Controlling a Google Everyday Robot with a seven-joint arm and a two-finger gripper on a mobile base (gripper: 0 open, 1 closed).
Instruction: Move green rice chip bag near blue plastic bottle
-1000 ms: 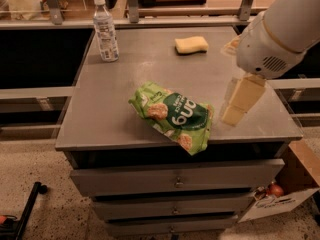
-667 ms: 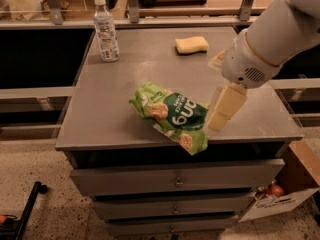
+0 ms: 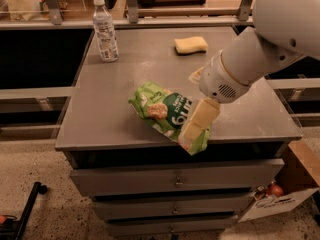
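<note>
The green rice chip bag [image 3: 159, 110] lies flat on the grey cabinet top [image 3: 115, 99], near its front edge and right of centre. The blue plastic bottle [image 3: 105, 30], clear with a white cap, stands upright at the back left corner, well away from the bag. My gripper [image 3: 197, 123] hangs from the white arm [image 3: 260, 49] that reaches in from the upper right. It is down over the bag's right end, at or just above its surface.
A yellow sponge [image 3: 191, 44] lies at the back right of the top. The cabinet has drawers [image 3: 175, 181] below. A cardboard box [image 3: 280, 194] sits on the floor to the right. A black bar [image 3: 27, 209] lies on the floor at the lower left.
My gripper has moved left and down from beside the bag's right end to over it. The bag, bottle and sponge have not moved.
</note>
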